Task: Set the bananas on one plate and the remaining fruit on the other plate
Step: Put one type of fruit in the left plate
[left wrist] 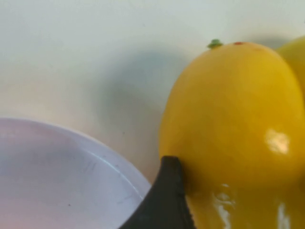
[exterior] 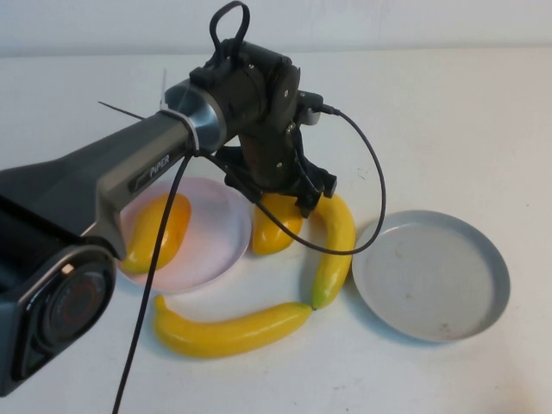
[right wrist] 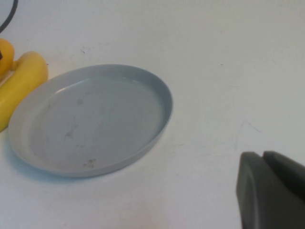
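Observation:
My left gripper (exterior: 281, 202) reaches down over a plump yellow-orange mango (exterior: 274, 226) lying on the table between the pink plate (exterior: 211, 250) and a banana (exterior: 336, 246). In the left wrist view the gripper (left wrist: 240, 191) straddles this mango (left wrist: 233, 124), and one dark finger (left wrist: 167, 195) presses its side. A second mango (exterior: 159, 228) lies on the pink plate. The other banana (exterior: 228, 329) lies in front of the plates. The grey plate (exterior: 431, 274) holds nothing. My right gripper (right wrist: 267, 191) is shut and empty, low over the table beside the grey plate (right wrist: 90, 119).
The left arm's black cable (exterior: 362, 172) loops over the first banana toward the grey plate's rim. The pink plate's rim (left wrist: 71, 143) lies close beside the gripped mango. White table surface (exterior: 448, 121) lies beyond the plates.

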### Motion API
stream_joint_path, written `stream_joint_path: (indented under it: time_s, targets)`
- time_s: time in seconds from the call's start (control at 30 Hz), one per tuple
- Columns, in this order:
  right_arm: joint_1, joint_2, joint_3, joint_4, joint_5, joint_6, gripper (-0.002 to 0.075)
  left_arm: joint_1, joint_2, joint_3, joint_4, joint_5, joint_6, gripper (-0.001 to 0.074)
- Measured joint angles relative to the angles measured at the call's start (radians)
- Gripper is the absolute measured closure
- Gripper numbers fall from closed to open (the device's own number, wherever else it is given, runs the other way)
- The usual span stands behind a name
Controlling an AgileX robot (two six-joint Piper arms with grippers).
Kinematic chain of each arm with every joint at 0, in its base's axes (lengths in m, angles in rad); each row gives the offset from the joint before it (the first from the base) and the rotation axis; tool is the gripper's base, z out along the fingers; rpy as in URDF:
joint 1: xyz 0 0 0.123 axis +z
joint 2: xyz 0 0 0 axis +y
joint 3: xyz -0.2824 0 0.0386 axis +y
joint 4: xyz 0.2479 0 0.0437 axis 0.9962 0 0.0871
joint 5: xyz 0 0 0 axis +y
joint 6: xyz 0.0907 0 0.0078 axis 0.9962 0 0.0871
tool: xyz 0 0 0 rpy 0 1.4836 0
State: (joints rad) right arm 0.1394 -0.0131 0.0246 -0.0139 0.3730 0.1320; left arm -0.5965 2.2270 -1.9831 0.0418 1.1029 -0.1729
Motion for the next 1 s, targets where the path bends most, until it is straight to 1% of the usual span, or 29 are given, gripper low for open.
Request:
stream_joint_path:
  time_s: [0.3, 0.47, 0.67, 0.8, 0.93, 1.0]
  targets:
    - [0.000, 0.000, 0.000, 0.000, 0.000, 0.000, 0.0742, 0.000, 0.032, -0.004, 0.017, -0.020, 0.027, 0.0154]
    - [0.000, 0.000, 0.000, 0.000, 0.000, 0.000, 0.0742, -0.004, 0.034, -0.006, 0.021, -0.048, 0.064, 0.0197]
    - [0.000, 0.000, 0.000, 0.000, 0.000, 0.000, 0.0742, -0.006, 0.034, -0.006, 0.021, -0.051, 0.095, 0.0197]
    - [0.000, 0.000, 0.000, 0.000, 0.000, 0.000, 0.0742, -0.006, -0.005, -0.006, 0.021, -0.005, 0.112, 0.0197]
    - [0.000, 0.000, 0.000, 0.000, 0.000, 0.000, 0.0742, -0.004, -0.097, -0.006, 0.021, 0.096, 0.112, 0.0197]
    - [0.000, 0.000, 0.000, 0.000, 0.000, 0.000, 0.0742, 0.004, -0.133, -0.003, 0.016, 0.113, 0.112, 0.0197]
